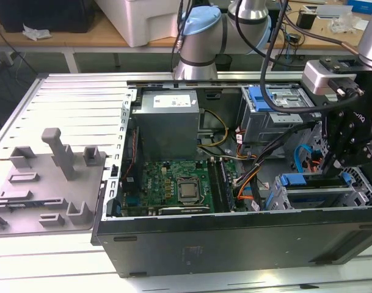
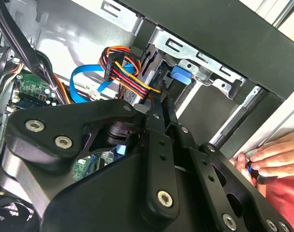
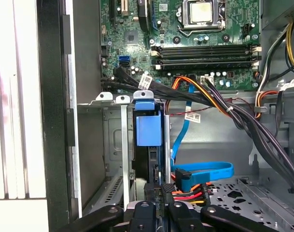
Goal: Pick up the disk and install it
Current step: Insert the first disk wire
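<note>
The disk (image 1: 308, 180) stands on edge in the drive cage (image 1: 357, 189) at the front corner of the open computer case, on the exterior view's right. Its blue carrier runs along its top. In the first wrist view the disk (image 3: 148, 128) shows edge-on, with a blue tab between the cage's metal walls. My gripper (image 1: 328, 163) reaches down onto the disk's top edge near one end. The fingers sit close together on that edge in both wrist views, at the gripper (image 3: 160, 189) and the gripper (image 2: 159, 104).
A grey power supply (image 1: 167, 119) and the motherboard (image 1: 179, 186) fill the case's middle. Another blue-framed drive (image 1: 277, 97) sits in the rear bay. Blue and orange cables (image 3: 204, 171) lie beside the cage. A hand (image 2: 267, 162) rests outside the case wall. A grey fixture plate (image 1: 45, 183) lies at the exterior view's left.
</note>
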{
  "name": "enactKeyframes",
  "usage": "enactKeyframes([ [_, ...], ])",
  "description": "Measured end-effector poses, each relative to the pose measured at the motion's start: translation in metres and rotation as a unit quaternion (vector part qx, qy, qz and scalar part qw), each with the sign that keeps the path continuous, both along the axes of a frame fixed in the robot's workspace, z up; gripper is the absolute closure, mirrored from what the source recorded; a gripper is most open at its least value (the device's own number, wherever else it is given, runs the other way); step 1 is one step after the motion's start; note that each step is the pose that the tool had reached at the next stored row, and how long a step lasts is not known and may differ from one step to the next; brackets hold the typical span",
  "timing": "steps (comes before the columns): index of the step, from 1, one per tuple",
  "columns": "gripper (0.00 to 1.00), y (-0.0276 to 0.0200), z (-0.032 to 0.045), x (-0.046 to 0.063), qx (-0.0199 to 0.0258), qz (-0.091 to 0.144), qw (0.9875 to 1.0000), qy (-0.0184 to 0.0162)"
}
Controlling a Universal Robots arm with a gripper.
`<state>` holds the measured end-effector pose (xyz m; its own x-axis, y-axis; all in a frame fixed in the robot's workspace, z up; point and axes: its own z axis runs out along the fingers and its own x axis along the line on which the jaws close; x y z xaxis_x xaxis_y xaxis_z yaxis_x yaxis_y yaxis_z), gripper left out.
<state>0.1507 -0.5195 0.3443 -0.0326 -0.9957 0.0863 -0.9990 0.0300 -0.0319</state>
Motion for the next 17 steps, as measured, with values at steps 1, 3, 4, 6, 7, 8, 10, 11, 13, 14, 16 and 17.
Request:
enactKeyframes([
  [1,0.84,0.0000,-0.0010,0.0005,0.0000,0.000,1.0000,0.0000],
  [3,0.84,0.0000,-0.0012,0.0005,0.0000,0.000,1.0000,0.0000],
  [4,0.84,0.0000,-0.0016,0.0005,0.0000,0.000,1.0000,0.0000],
  [6,0.84,0.0000,-0.0025,0.0005,0.0006,0.000,1.0000,0.0000],
  [7,0.84,0.0000,-0.0028,0.0008,0.0008,0.000,1.0000,0.0000],
  [8,0.84,0.0000,-0.0028,0.0008,0.0008,0.000,1.0000,0.0000],
  [10,0.84,0.0000,-0.0028,0.0008,0.0008,0.000,1.0000,0.0000],
  [11,0.84,0.0000,-0.0029,0.0008,0.0008,0.000,1.0000,0.0000],
  [13,0.84,0.0000,-0.0028,0.0008,0.0010,0.000,1.0000,0.0000],
  [14,0.84,0.0000,-0.0027,0.0008,0.0012,0.000,1.0000,0.0000],
  [16,0.84,0.0000,-0.0012,0.0008,0.0011,0.000,1.0000,0.0000],
  [17,0.84,0.0000,-0.0011,0.0008,0.0011,0.000,1.0000,0.0000],
])
